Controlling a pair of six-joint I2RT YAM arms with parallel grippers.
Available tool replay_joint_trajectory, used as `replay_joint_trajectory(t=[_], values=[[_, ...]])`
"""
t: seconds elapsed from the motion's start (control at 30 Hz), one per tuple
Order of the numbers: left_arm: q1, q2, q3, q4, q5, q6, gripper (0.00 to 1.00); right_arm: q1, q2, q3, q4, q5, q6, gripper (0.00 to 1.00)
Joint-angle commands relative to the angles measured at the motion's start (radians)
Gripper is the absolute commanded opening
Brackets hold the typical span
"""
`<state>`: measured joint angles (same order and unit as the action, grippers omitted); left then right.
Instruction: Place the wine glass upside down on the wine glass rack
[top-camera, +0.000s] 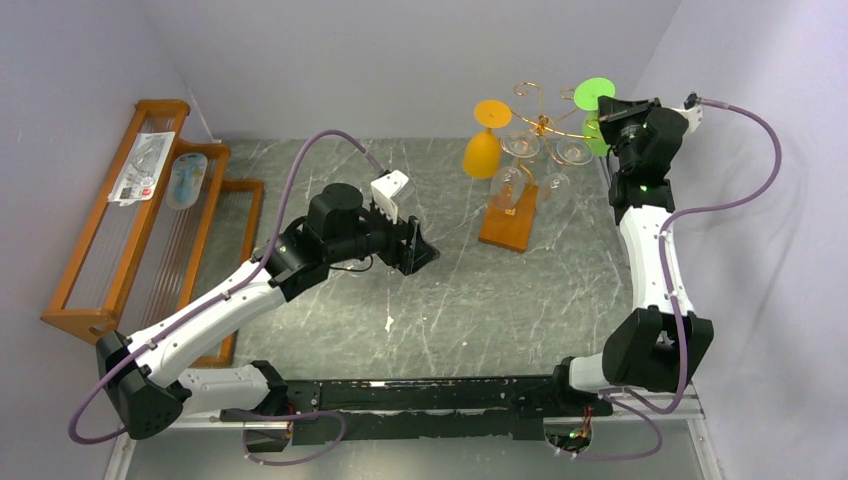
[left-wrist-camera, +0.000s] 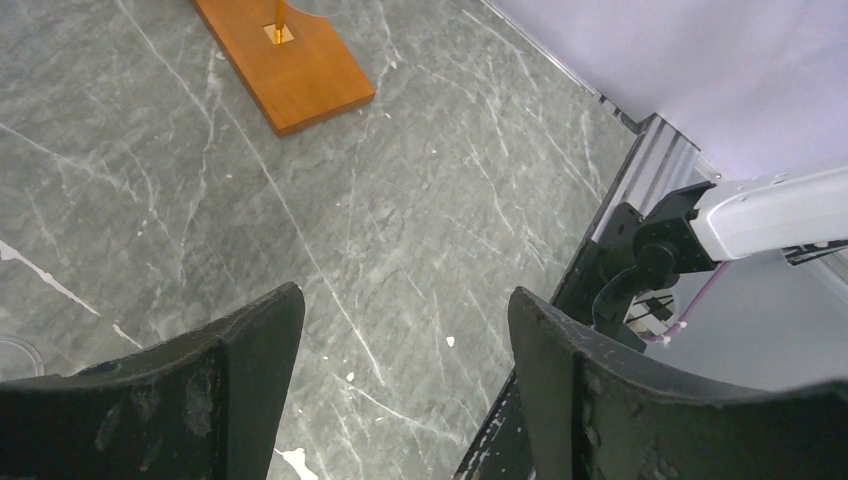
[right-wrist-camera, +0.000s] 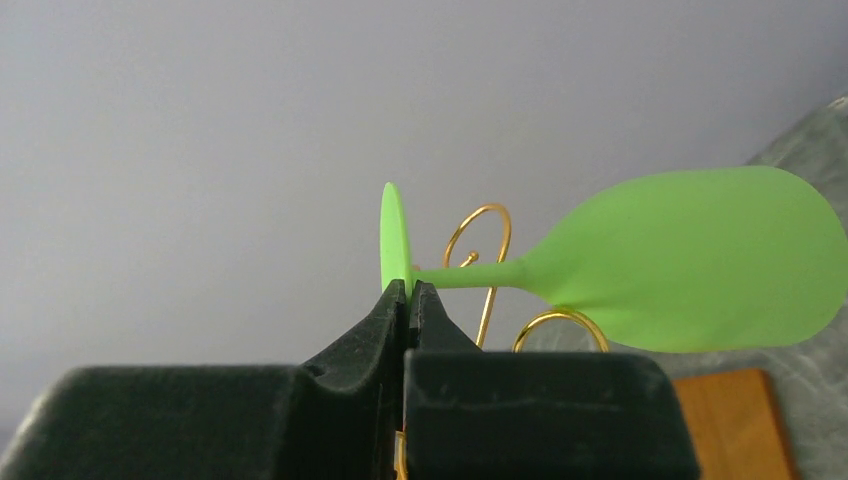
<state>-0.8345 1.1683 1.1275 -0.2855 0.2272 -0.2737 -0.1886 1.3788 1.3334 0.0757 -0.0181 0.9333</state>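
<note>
The green wine glass (top-camera: 594, 94) hangs foot-up at the right side of the wine glass rack (top-camera: 541, 123), a thin gold wire stand on a small wooden base (top-camera: 508, 224). My right gripper (top-camera: 610, 112) is shut on the edge of the glass's foot. In the right wrist view the gripper (right-wrist-camera: 408, 287) pinches the thin green disc, and the bowl (right-wrist-camera: 690, 260) sits beside a gold curl (right-wrist-camera: 480, 232) of the rack. My left gripper (top-camera: 424, 250) hovers open over the table's middle. Nothing lies between its fingers (left-wrist-camera: 260, 340), and the rack's base (left-wrist-camera: 285, 60) is ahead of it.
An orange glass (top-camera: 484, 140) and clear glasses (top-camera: 520, 160) hang upside down from the rack's other arms. A large slatted wooden rack (top-camera: 120, 260) holding packaged items (top-camera: 143, 165) lines the left wall. The right wall stands close behind my right arm.
</note>
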Motion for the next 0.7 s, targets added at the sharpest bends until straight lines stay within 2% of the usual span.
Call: replay_joint_trajectory(t=[0.0, 0.2, 0.37, 0.67], values=[[0.004, 0.023, 0.002, 0.027, -0.039, 0.040, 0.79, -0.010, 0.024, -0.057, 0.178, -0.126, 0.091, 0.00], [0.004, 0.029, -0.012, 0.046, -0.099, 0.044, 0.79, -0.014, 0.018, -0.103, 0.202, -0.191, 0.135, 0.00], [0.005, 0.003, -0.100, 0.121, -0.198, 0.019, 0.79, -0.015, -0.013, -0.085, 0.115, -0.165, 0.074, 0.00], [0.007, -0.022, -0.135, 0.142, -0.226, 0.013, 0.79, -0.024, -0.018, -0.012, -0.046, -0.181, 0.086, 0.00]])
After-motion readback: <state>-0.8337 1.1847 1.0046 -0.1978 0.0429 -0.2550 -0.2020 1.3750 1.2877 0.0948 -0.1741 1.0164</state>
